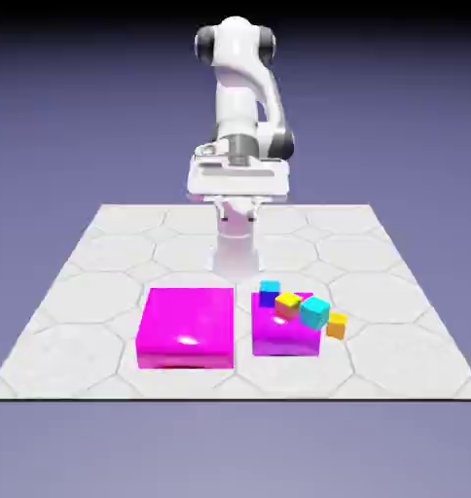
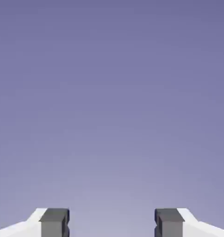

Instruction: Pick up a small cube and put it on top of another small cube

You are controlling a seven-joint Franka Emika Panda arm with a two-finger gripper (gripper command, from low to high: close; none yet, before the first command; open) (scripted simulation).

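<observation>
The small cube (image 1: pixel 336 326), tiny and orange with a yellowish face, lies at the right edge of a flat magenta block (image 1: pixel 278 336). Touching it on the left is a larger cyan cube (image 1: pixel 314 311). A yellow-topped orange-red cube (image 1: pixel 289 304) and a little blue cube with a cyan top (image 1: pixel 270 292) follow in a row toward the far left of that block. My gripper (image 1: pixel 237 199) hangs high near the robot's base, far behind the cubes. In the hand view the gripper (image 2: pixel 112 224) is open, with only backdrop between its fingertips (image 2: pixel 53 222).
A second, wider magenta block (image 1: pixel 185 328) lies to the exterior view's left of the first one. Both rest on the white hexagon-patterned table (image 1: pixel 103 263). The arm's upright column (image 1: pixel 236 248) stands just behind the blocks.
</observation>
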